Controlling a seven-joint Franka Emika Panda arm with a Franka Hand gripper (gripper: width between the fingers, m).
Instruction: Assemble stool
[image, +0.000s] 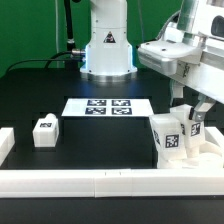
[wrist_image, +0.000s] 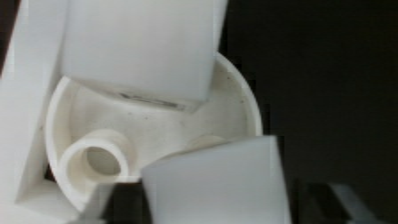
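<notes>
The round white seat (image: 168, 138) lies flat, underside up, at the exterior view's right, against the front border bar. In the wrist view its underside (wrist_image: 80, 125) shows, with an empty round socket (wrist_image: 96, 160) and one white leg (wrist_image: 143, 50) standing in it. My gripper (image: 192, 116) is closing on a second tagged leg (image: 196, 126) at the seat. In the wrist view this leg (wrist_image: 214, 180) sits between my dark fingers (wrist_image: 125, 205), over the seat's underside. A third leg (image: 44, 130) lies loose at the exterior view's left.
The marker board (image: 108, 105) lies in the middle of the black table. Long white border bars (image: 100, 182) run along the front and the left side. The robot base (image: 107, 45) stands at the back.
</notes>
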